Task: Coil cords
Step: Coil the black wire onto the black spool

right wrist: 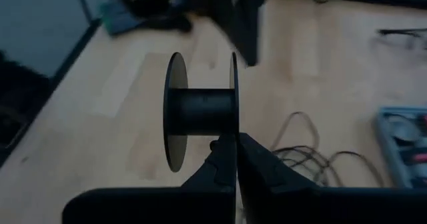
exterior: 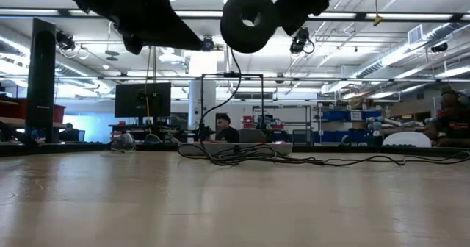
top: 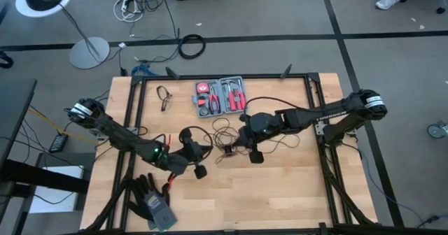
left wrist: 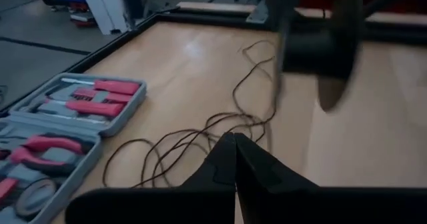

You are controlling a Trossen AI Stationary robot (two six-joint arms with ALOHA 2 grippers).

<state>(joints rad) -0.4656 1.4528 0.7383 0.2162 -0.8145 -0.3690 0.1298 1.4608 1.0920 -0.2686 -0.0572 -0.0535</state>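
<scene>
Two dark arms reach over the wooden table (top: 280, 193) toward its middle. The right gripper (top: 253, 153) hangs above the table near the centre, and in the right wrist view its two fingers (right wrist: 223, 163) meet tip to tip just beneath one black spool (right wrist: 200, 111), a bare drum between two thin round flanges. They appear to pinch the spool at its lower edge, though the exact contact is hard to make out. In the low view the same spool (exterior: 250, 19) hangs well above the tabletop.

The left gripper (top: 194, 164) sits just left of centre, facing the right one. In the left wrist view its fingers (left wrist: 233, 167) are pressed together with no gap, and nothing shows between them.

One cord (top: 224, 133), a thin black wire, lies in loose tangled loops on the wood between the two grippers and the tool kit, trailing toward the right. The low view shows it as a flat heap on the table surface (exterior: 242, 153).

One open tool kit (top: 220, 97) with red-handled tools lies toward the far edge. One pair of glasses (top: 164, 95) lies to its left. Dark gloves (top: 150, 193) lie near the front left corner.
</scene>
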